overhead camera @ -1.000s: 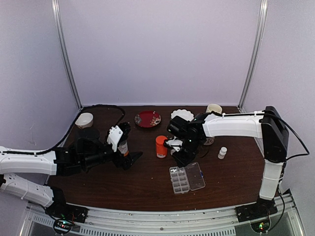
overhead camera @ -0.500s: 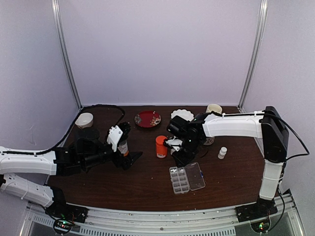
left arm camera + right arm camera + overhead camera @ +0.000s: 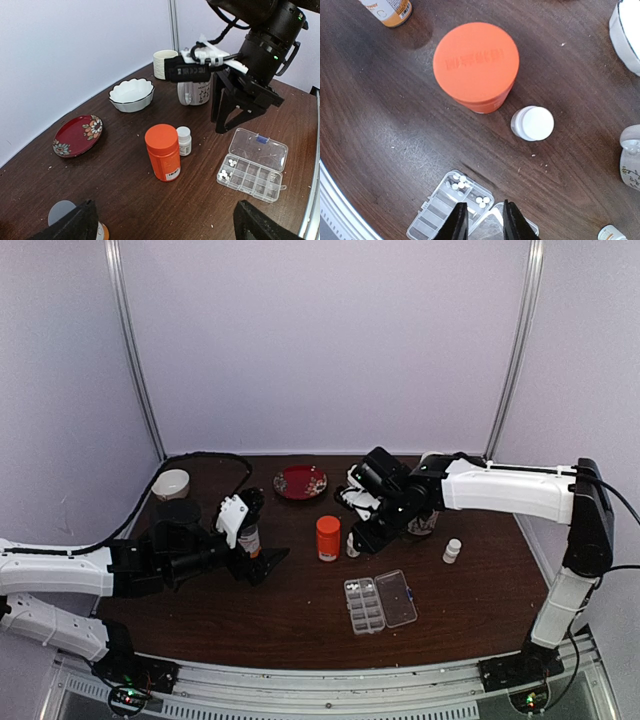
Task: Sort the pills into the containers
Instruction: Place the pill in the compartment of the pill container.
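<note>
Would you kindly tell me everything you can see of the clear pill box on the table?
The pill box is a flat, clear plastic rectangle with two rows of small compartments. Its hinged lid is open, lying flat beside it. Small white pills sit in the two end compartments nearer the orange bottle; the rest look empty. It lies flat on the dark table, and nothing else touches it.

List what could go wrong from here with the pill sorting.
1. The pill box lies with its lid open and the pills loose at one end of it; a knock from the right gripper hanging close by could scatter them.
2. The small white bottle stands close beside the orange bottle; an arm passing low there may tip it.
</note>
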